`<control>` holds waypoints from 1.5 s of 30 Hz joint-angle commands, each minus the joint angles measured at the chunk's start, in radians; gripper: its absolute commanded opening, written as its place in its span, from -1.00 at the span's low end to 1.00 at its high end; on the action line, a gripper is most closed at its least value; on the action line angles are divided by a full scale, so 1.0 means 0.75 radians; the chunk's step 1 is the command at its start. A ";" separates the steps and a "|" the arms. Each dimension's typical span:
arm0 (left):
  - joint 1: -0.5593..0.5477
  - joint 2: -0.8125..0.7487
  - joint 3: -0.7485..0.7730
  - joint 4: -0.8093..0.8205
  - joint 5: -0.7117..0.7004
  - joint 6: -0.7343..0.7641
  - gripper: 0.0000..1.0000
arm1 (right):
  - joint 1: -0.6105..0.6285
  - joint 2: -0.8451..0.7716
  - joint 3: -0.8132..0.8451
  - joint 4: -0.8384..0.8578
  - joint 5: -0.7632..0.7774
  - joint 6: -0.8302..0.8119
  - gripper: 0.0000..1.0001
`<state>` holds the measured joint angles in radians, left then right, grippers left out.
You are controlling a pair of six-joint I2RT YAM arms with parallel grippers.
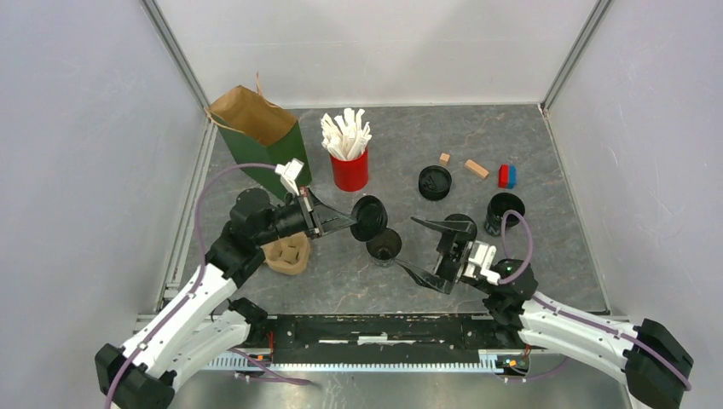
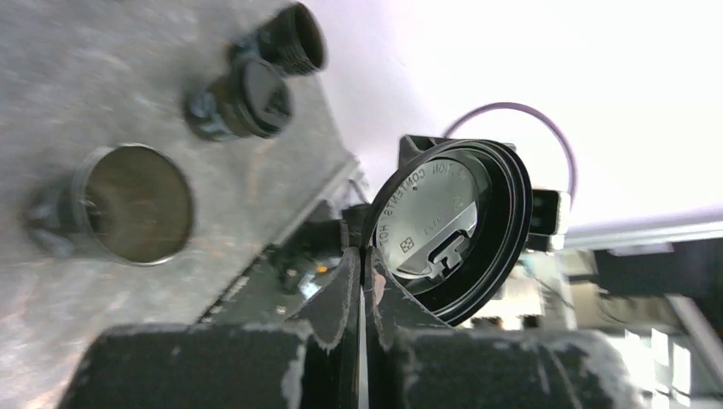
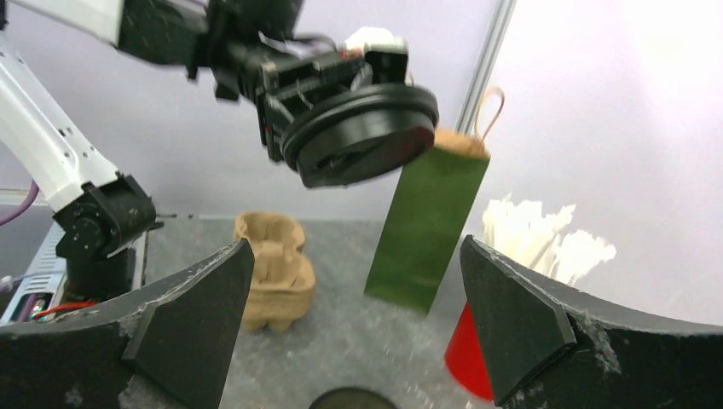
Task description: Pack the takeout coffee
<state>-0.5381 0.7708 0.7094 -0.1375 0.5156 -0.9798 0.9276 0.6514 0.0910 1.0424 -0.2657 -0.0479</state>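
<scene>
Currently, my left gripper [image 1: 351,222] is clamped on one flat round black plastic lid [image 1: 369,217], with the jaws pressed together on its rim. The lid hangs tilted in the air, just above and beside one short black paper cup [image 1: 384,245]. The left wrist view shows embossed lettering on the lid's glossy face. The cup stands upright and uncovered on the grey mottled table [image 1: 554,247]. My right gripper [image 1: 430,252] holds nothing. Its jaws are spread wide, just right of that cup.

Counts:
- **Black cups:** three. The second black cup [image 1: 461,224] sits just beyond my right gripper, and the third black cup [image 1: 505,213] stands further right, uncovered.
- **Lids clearly seen:** three. One is held, a second black lid [image 1: 435,182] lies flat on the table, and a third is on the second black cup.
- **Red cup** [image 1: 350,171]: one, holding a bundle of white flat sticks [image 1: 345,132].
- **Green paper bag** [image 1: 264,141]: one, with its mouth open and a brown lining.
- **Moulded brown pulp carrier** [image 1: 286,253]: one, beneath my left arm.
- **Blocks:** one small square wooden block [image 1: 444,158], one oblong wooden block [image 1: 476,169] and one red-and-blue block [image 1: 507,176].
</scene>
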 commanded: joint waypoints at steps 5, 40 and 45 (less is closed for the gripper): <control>-0.026 0.072 -0.175 0.639 0.316 -0.517 -0.95 | 0.007 0.150 0.130 0.379 -0.115 -0.170 0.96; -0.219 0.260 -0.264 0.948 0.211 -0.643 -0.96 | 0.119 0.309 0.264 0.205 -0.020 -0.395 0.82; -0.219 0.249 -0.275 0.951 0.201 -0.643 -0.91 | 0.121 0.311 0.261 0.210 0.011 -0.377 0.68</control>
<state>-0.6945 0.9627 0.5144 0.5285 0.6743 -1.4281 1.0149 0.8833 0.2588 1.1904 -0.3092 -0.3248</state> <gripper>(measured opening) 0.043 0.862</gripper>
